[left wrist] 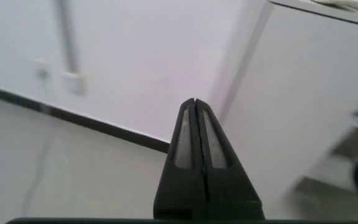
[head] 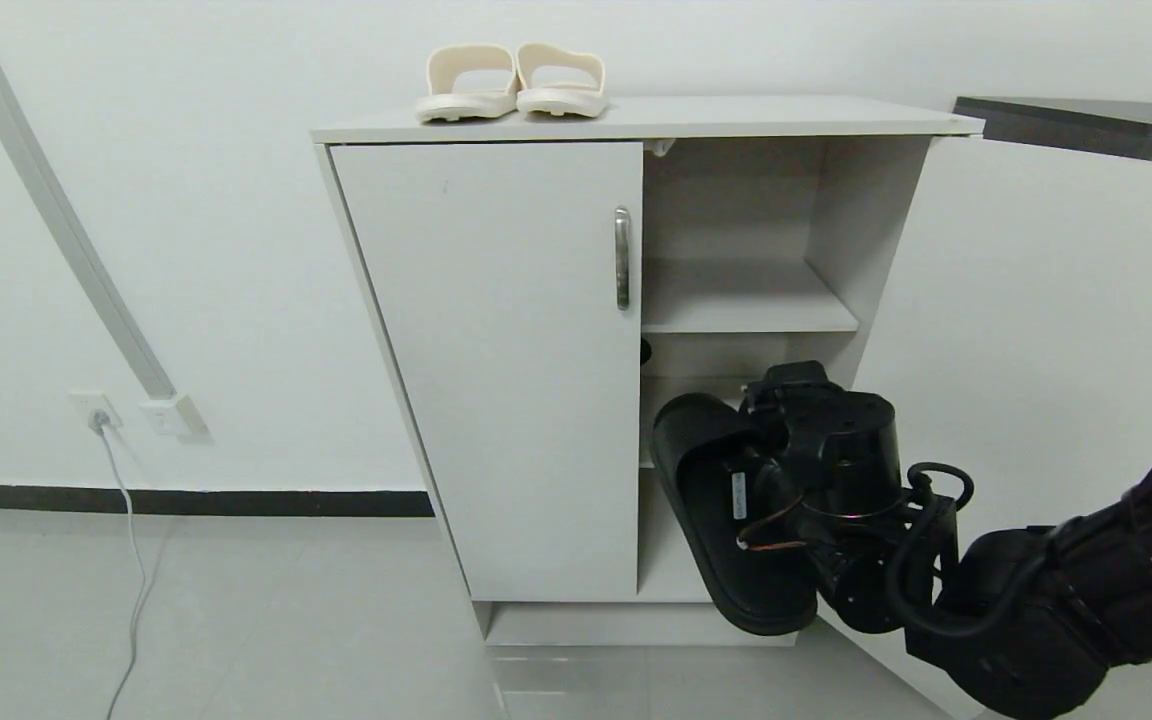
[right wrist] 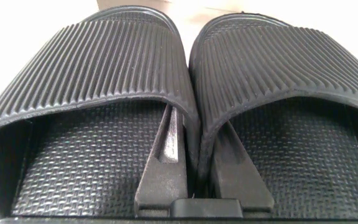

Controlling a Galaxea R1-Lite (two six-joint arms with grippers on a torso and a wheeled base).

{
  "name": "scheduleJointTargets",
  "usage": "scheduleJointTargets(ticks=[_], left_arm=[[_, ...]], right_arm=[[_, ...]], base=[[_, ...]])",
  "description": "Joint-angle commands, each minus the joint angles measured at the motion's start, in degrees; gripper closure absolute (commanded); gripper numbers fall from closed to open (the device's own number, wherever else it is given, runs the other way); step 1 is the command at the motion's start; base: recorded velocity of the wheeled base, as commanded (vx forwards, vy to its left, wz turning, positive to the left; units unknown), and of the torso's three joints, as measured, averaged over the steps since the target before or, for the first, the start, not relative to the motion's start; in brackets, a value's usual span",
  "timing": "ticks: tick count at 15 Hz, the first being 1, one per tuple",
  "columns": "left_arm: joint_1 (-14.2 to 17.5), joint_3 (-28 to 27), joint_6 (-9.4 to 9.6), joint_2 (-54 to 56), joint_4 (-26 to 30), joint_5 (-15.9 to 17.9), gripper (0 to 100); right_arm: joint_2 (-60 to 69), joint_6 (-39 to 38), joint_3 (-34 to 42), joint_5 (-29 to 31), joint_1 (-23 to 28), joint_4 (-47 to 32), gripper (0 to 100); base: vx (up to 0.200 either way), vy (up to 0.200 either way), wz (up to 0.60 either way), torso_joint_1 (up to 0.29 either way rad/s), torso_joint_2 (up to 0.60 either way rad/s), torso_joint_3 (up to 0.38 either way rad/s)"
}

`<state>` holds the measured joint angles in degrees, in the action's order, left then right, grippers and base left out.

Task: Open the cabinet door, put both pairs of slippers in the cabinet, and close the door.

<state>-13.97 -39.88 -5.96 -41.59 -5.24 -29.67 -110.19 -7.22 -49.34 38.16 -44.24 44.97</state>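
Cabinet (head: 636,118) seen from the front: the left door (head: 496,370) is shut, with its metal handle (head: 622,258) at the inner edge. The right door (head: 1036,320) is swung wide, so you can see a bare upper shelf (head: 746,300).

Your right claw (right wrist: 196,143) is closed on the pair of black slippers (head: 736,520). One finger sits under each strap, and the two adjoining side walls are pinched between them. The pair hangs on edge, toes up, in front of the open lower compartment.

The cream slippers (head: 514,82) lie side by side on the cabinet top, above the shut door.

Your left claw (left wrist: 194,143) has its fingers pressed together on nothing, out to the left of the cabinet. A wall socket (head: 96,412) with a cable is low on the wall to the left.
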Motion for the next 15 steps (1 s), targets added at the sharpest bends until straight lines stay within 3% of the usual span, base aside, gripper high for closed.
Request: scheduleJointTargets(ticks=[1, 3, 4, 6, 7, 9, 10, 11, 12, 13, 14, 15], left_arm=[[12.74, 9.20, 1.65, 17.34, 5.15, -1.71, 100], [17.40, 13.42, 2.01, 24.46, 8.93, -1.00, 100], [17.93, 16.67, 2.01, 27.97, 10.52, -0.39, 100], [17.66, 22.47, 3.41, 32.37, 11.13, 1.37, 100], [17.49, 27.83, 4.82, 36.41, 11.13, 6.56, 100], [16.87, 32.32, 4.91, 37.55, 9.72, 9.37, 100], [14.41, 34.69, 5.17, 39.40, 7.79, 10.34, 100], [13.79, 38.12, 6.05, 41.51, 7.00, 15.43, 100], [13.97, 39.00, 5.61, 41.59, 4.54, 20.27, 100], [13.97, 39.79, 5.79, 41.59, 2.78, 22.38, 100], [13.97, 39.79, 5.61, 41.51, 2.96, 25.19, 100], [13.88, 39.70, 5.96, 41.51, 6.12, 30.90, 100]], right_arm=[[-1.34, 0.01, -0.15, 0.43, 0.29, 0.03, 100], [-1.78, -0.08, -0.15, 0.52, 0.21, 0.12, 100], [-1.87, 0.01, -0.06, 0.52, 0.21, 0.12, 100], [-1.87, 0.01, -0.06, 0.52, 0.12, 0.56, 100], [-1.87, 0.01, 0.03, 0.52, 0.03, 1.26, 100], [-1.87, 0.01, 0.20, 0.52, 0.03, 1.35, 100], [-1.87, 0.01, 0.64, 0.52, 0.03, 1.44, 100], [-1.87, 0.01, 0.82, 0.52, 0.03, 1.79, 100], [-1.96, 0.10, 0.91, 0.52, 0.03, 2.49, 100], [-2.40, 0.01, 0.91, 0.52, 0.03, 2.84, 100], [-2.49, 0.10, 0.91, 0.52, 0.03, 3.02, 100], [-2.66, 0.10, 0.91, 0.43, 0.03, 3.19, 100]], base=[[0.000, 0.000, 0.00, 0.000, 0.00, 0.000], [0.000, 0.000, 0.00, 0.000, 0.00, 0.000], [0.000, 0.000, 0.00, 0.000, 0.00, 0.000], [0.000, 0.000, 0.00, 0.000, 0.00, 0.000], [0.000, 0.000, 0.00, 0.000, 0.00, 0.000], [0.000, 0.000, 0.00, 0.000, 0.00, 0.000], [0.000, 0.000, 0.00, 0.000, 0.00, 0.000], [0.000, 0.000, 0.00, 0.000, 0.00, 0.000], [0.000, 0.000, 0.00, 0.000, 0.00, 0.000], [0.000, 0.000, 0.00, 0.000, 0.00, 0.000], [0.000, 0.000, 0.00, 0.000, 0.00, 0.000], [0.000, 0.000, 0.00, 0.000, 0.00, 0.000]])
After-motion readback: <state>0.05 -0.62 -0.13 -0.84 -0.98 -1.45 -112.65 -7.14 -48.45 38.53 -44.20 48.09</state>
